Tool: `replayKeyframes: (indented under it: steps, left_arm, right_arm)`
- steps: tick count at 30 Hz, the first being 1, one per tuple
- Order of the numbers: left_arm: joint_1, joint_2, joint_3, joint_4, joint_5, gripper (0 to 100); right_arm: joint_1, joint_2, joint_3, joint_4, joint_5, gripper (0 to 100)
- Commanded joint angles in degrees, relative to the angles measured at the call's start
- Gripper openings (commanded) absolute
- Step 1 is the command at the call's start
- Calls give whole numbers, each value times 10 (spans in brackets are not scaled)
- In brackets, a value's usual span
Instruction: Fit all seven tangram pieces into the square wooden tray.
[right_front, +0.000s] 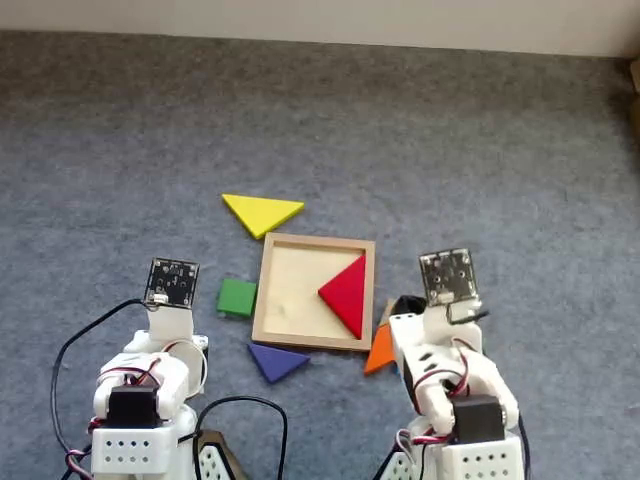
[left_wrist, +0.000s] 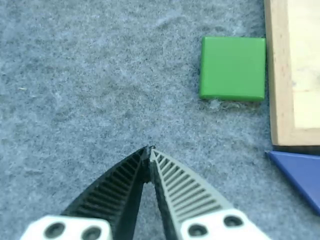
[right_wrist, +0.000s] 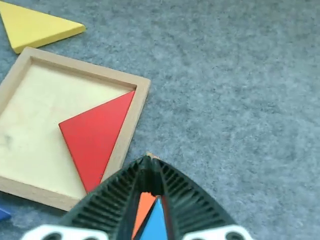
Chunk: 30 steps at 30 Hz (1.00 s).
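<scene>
Both clenched tip to tip: left hand (left_wrist: 150, 153) over carpet (right_front: 120, 150) | green square (left_wrist: 232, 68) beyond it, just beside tray (right_front: 315, 240) left rim | right hand (right_wrist: 150, 165) above orange piece (right_wrist: 144, 205) and light-blue piece (right_wrist: 156, 226) | red triangle (right_front: 347, 293) in tray's right half | yellow triangle (right_front: 260, 212) far-left outside, blue triangle (right_front: 275, 360) near side

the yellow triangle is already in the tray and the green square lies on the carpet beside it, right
No, the piece in the tray is the red triangle, as the high view shows. The yellow triangle lies on the carpet just outside it. The green square does lie on the carpet beside the tray.
</scene>
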Motion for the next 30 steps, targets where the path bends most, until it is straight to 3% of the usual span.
replayKeyframes:
  steps: [1, 12, 15, 20, 24, 30]
  left_arm:
    - [-5, -17, 11, 5, -2, 7]
    - [-25, -18, -11, 4, -21, 7]
    - [-79, -18, -78, -1, -110, 7]
    - [-124, -17, -169, -75, -324, 8]
    - [-108, -13, -193, -105, -355, 8]
    - [-88, 42, -263, -89, -440, 56]
  right_arm:
    - [33, -65, 36, 2, 8, 21]
    - [45, -59, 161, 2, 8, 21]
    - [46, -59, 166, 2, 8, 21]
    - [46, -58, 166, 2, 8, 21]
    - [46, -58, 166, 2, 8, 21]
    - [45, -58, 166, 12, 8, 21]
